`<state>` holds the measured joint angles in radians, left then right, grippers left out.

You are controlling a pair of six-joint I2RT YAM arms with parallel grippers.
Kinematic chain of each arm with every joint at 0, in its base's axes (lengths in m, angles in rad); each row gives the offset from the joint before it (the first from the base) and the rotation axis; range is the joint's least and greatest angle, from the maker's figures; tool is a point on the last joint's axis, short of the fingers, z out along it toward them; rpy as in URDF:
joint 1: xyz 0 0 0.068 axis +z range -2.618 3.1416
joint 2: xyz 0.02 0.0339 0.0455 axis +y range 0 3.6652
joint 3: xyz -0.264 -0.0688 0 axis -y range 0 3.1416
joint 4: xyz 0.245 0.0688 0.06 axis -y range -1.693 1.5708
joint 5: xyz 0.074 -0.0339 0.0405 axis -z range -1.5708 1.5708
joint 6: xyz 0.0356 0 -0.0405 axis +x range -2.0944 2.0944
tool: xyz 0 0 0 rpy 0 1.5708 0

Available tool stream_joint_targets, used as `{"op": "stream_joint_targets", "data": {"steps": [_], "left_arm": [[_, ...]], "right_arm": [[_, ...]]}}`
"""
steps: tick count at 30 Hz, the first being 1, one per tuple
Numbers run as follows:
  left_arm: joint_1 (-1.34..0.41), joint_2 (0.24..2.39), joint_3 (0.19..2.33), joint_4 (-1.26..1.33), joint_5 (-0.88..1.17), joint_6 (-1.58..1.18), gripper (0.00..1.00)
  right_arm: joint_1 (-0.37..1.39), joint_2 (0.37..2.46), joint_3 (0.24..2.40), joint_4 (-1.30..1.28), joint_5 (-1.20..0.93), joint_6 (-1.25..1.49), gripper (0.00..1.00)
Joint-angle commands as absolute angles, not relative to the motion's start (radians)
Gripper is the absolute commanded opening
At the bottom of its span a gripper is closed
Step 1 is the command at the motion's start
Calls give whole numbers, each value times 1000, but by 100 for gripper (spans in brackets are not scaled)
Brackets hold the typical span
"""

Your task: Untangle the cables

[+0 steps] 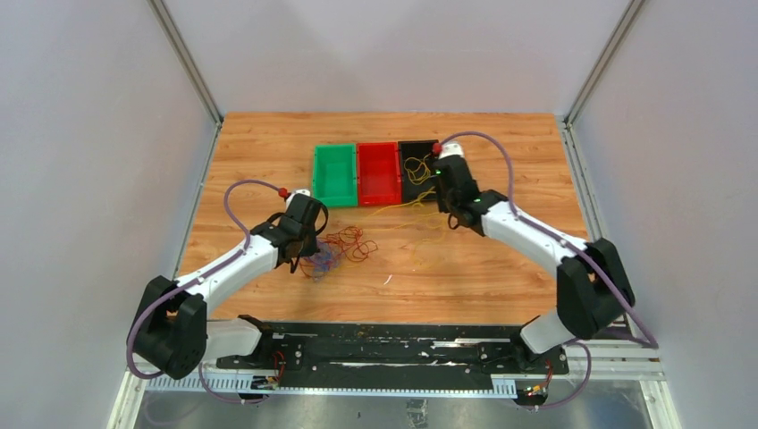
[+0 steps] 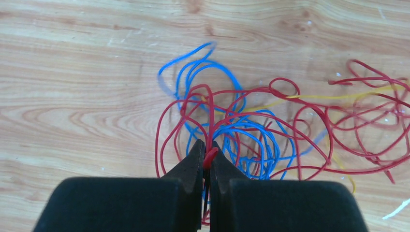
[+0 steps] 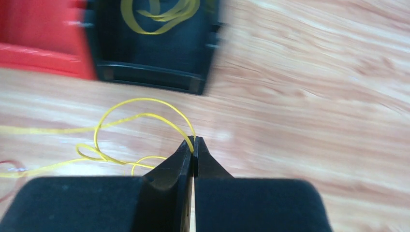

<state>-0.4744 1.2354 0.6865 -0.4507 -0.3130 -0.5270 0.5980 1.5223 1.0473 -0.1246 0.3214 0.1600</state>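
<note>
Left tool [image 2: 207, 146] pinching red cable [image 2: 157, 140]; right tool [image 3: 194, 141] pinching yellow cable [image 3: 145, 115] near black bin [image 3: 154, 79].

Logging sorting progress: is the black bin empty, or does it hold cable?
Not empty. Loops of yellow cable lie inside the black bin, visible in the top and right wrist views.

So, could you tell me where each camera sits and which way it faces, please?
Top: fixed above and behind the robot, looking down on the table; left arm and right arm both show.
Left wrist: on the left arm, looking down at tangled red and blue wires; left gripper shows, shut on a red wire.
Right wrist: on the right arm, facing the black bin; right gripper shows, shut on a yellow wire.
Shared: top and right wrist both show the black bin.
</note>
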Motion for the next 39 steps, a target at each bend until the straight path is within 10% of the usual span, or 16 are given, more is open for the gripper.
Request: {"op": "stream_joint_targets", "data": {"steps": [1, 19, 34, 37, 39], "left_arm": [[-448, 1229, 659, -480, -385, -554, 0], [-416, 1259, 644, -463, -388, -557, 0], [-416, 1241, 625, -325, -63, -472, 1], [-418, 1210, 618, -274, 46, -460, 24], [-421, 1178, 621, -260, 93, -453, 56]], "right_arm": [[467, 1370, 989, -244, 438, 168, 0], [13, 950, 1033, -310, 476, 130, 0], [-30, 899, 1085, -85, -524, 243, 0], [30, 921, 1089, -9, -713, 295, 0], [102, 933, 1092, 26, -756, 291, 0]]}}
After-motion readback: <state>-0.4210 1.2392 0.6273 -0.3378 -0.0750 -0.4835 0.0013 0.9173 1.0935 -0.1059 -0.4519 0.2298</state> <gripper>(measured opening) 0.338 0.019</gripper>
